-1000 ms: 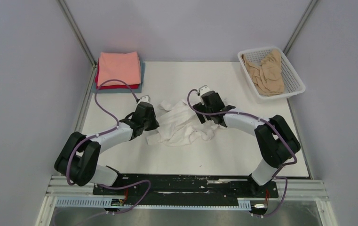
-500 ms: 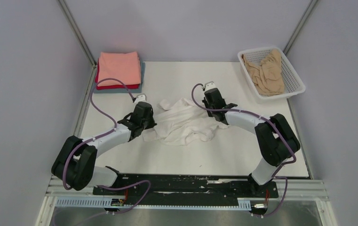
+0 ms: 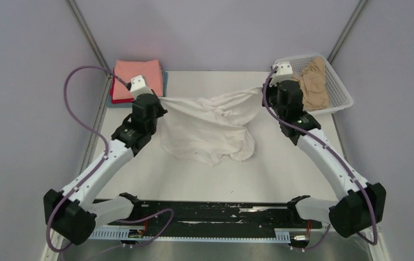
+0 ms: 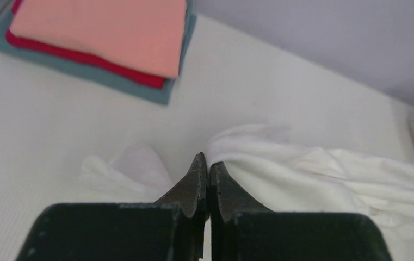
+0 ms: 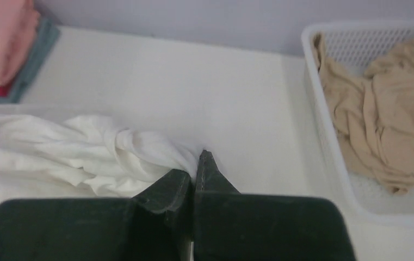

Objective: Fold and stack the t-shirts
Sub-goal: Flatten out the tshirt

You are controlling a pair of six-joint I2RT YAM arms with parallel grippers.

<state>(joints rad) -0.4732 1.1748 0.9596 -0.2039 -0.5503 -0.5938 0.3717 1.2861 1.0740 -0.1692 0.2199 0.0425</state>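
- Garment in hand: soft white cotton t-shirt [image 3: 207, 128], hanging stretched between both arms over the middle of the white table [image 3: 280, 168], its lower part sagging onto the surface in creases.
- Holder one: left gripper [image 4: 205, 163], jaws pressing together on one upper corner.
- Holder two: right gripper [image 5: 196, 163], jaws pinching a bunched twist of the opposite corner, near the white plastic mesh basket [image 3: 341, 92].
- Finished stack, far left corner: salmon-pink shirt [image 3: 137, 76] lying on the red shirt [image 4: 85, 62], which is lying on the grey-blue shirt [image 4: 139, 89].
- Waiting: crumpled tan shirt [image 3: 309, 81], sitting in the basket.
- Handling note, as judgement: spreading is under way. Both corners want lowering level and evenly taut, and the right-hand bunch is probably hiding a twist worth shaking out.
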